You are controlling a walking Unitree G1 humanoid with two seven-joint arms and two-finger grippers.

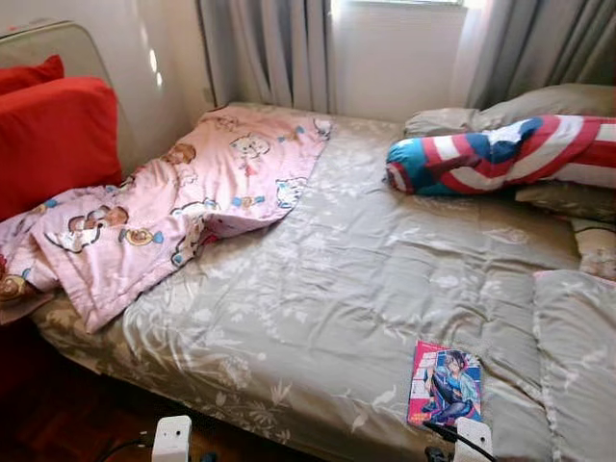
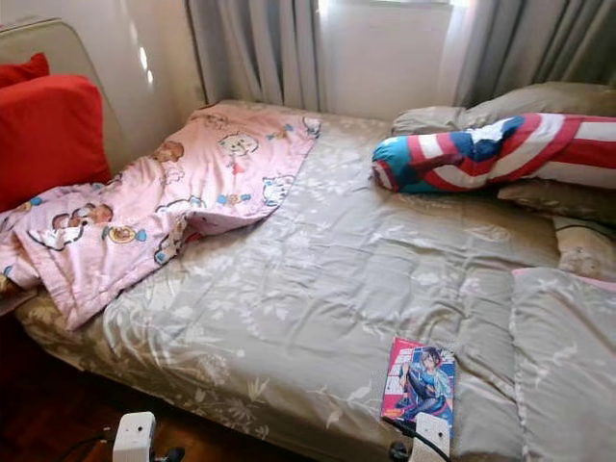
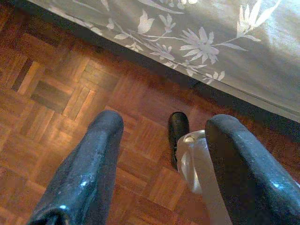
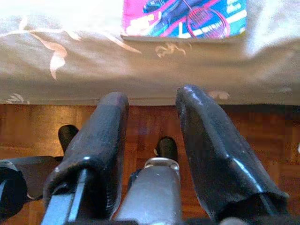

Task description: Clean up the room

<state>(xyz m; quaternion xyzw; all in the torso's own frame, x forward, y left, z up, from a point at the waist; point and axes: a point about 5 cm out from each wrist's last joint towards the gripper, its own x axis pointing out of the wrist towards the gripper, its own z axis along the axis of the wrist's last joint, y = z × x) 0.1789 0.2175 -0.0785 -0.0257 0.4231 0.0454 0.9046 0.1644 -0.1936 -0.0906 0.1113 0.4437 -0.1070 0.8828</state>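
if you reach low, your right gripper (image 4: 150, 140), fingers spread with nothing between them like the left gripper (image 3: 159, 164), may catch the bed (image 1: 318, 318) edge and shove the comic book (image 1: 445, 383), which lies flat near that front edge, long axis running toward the window.

A bedroom in a home.

Wide bed (image 1: 318, 318) under a grey flowered sheet, rumpled pink cartoon blanket (image 1: 173, 207) at one side, red cushions (image 1: 53, 140) against the headboard, pillows (image 1: 549, 106) and a striped bolster (image 1: 500, 154) heaped opposite. Grey curtains (image 1: 274, 53) by a bright window, wooden parquet floor (image 3: 61, 93) below, comic book (image 1: 445, 383) near the bed's edge.
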